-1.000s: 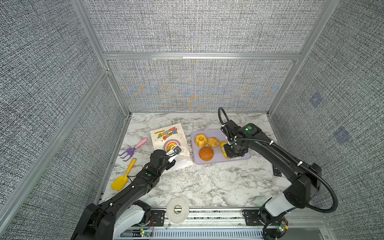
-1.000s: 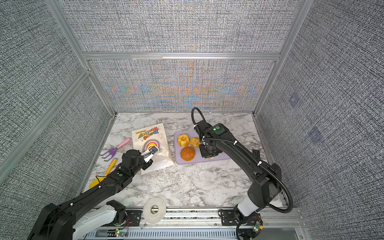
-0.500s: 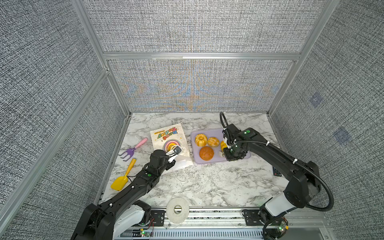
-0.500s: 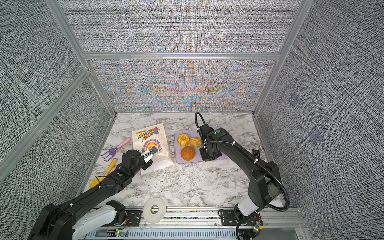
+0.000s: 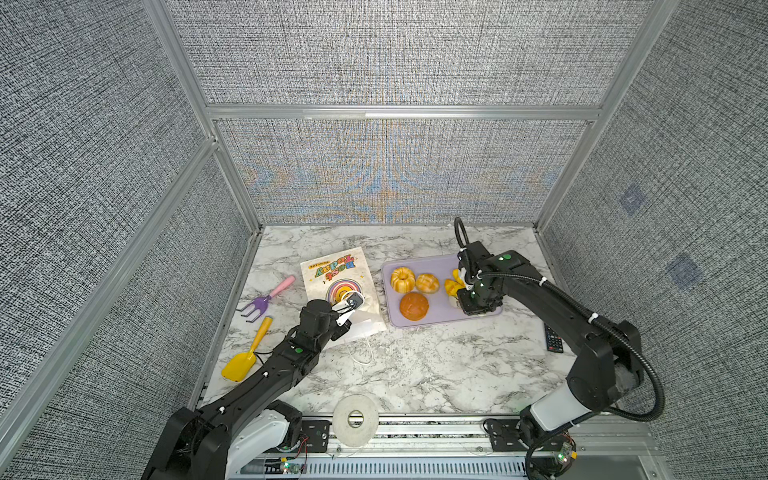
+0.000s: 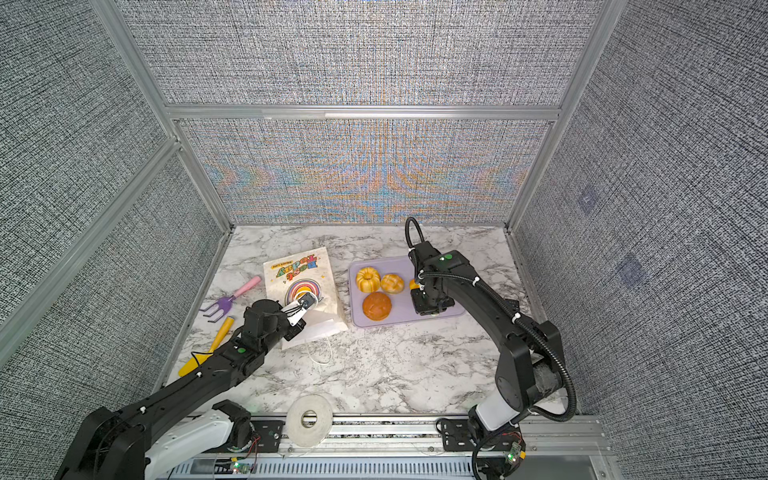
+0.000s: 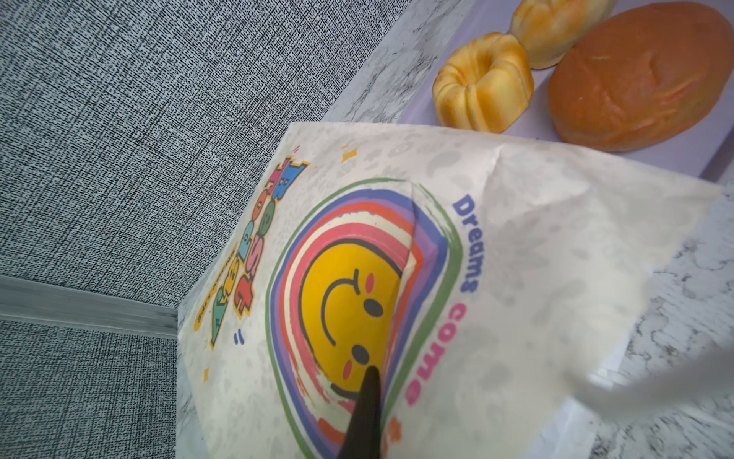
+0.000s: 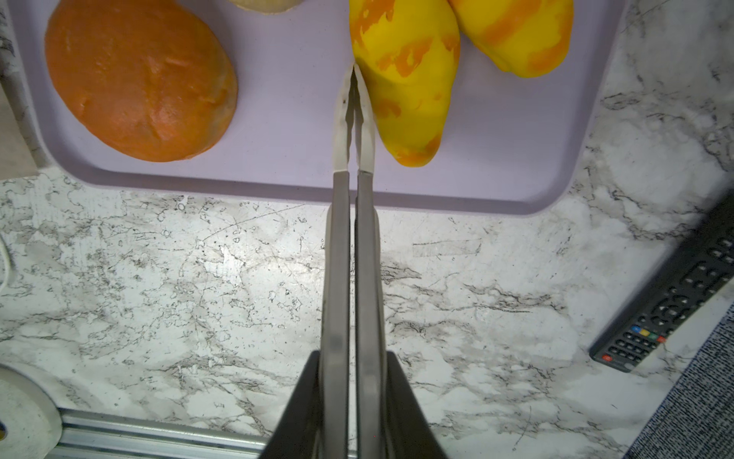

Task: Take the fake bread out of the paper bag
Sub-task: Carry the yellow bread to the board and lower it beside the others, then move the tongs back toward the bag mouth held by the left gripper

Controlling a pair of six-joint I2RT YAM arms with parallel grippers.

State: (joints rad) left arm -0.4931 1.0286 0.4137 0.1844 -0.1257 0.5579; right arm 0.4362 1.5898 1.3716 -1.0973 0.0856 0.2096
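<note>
While your left gripper [image 7: 367, 393] pinches the paper bag [image 7: 516, 278], "Best Today", "Dreams come" print, your right gripper [image 8: 353, 79] pressed together beside fake bread [image 8: 405, 87]

We see the paper bag [image 5: 338, 291] lying on its side, cream, rainbow-smiley print up, cord handle [image 5: 360, 353] trailing from the near end. Fake bread sits on the lilac tray [image 5: 436, 318] beside it: fluted ring bun [image 5: 402, 279], crosshatched bun [image 5: 427, 283], round brown bun [image 5: 414, 306], two yellow striped rolls [image 8: 405, 91].
</note>
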